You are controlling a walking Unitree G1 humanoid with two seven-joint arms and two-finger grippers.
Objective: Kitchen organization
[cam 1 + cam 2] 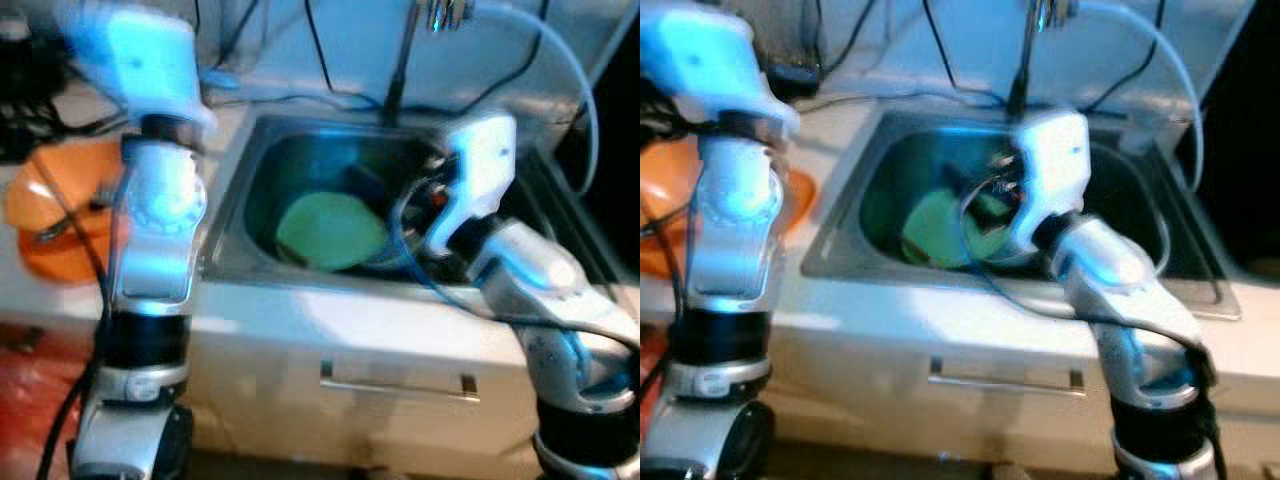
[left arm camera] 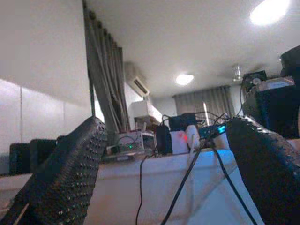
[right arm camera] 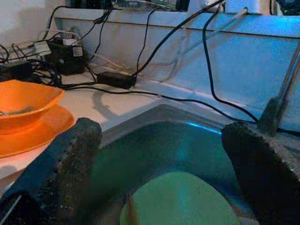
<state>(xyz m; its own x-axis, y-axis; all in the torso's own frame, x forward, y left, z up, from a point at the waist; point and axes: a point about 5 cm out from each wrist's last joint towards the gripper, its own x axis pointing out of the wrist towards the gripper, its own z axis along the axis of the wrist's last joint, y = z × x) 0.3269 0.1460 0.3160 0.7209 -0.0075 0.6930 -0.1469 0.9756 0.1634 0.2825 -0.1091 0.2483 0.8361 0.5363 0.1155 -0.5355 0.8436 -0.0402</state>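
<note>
Currently, in the left eye view, my right arm reaches over the front rim of the steel sink (image 1: 232, 215), and a green plate (image 1: 330, 232) lies tilted inside the basin. On the counter to my left sits an orange bowl (image 1: 45, 205) on an orange plate (image 1: 60, 262), beside my raised left arm. A drawer handle (image 1: 398, 385) runs along the cabinet front below the sink. The picture is blurred, so smaller items in the basin cannot be identified.

In the right eye view, the same green plate lies behind my right forearm, and the tap (image 1: 1025, 55) stands at the back of the sink with black cables trailing along the wall.

In the left wrist view, my left gripper (image 2: 164, 164) is released, its two black fingers (image 2: 65, 173) spread wide and holding nothing; it points across the room toward curtains and ceiling lights.

In the right wrist view, my right gripper (image 3: 161, 168) is likewise released, fingers spread apart above the basin, with the green plate just below and between them, apparently untouched. The orange bowl, with what may be a utensil in it, sits on its plate on the counter.
</note>
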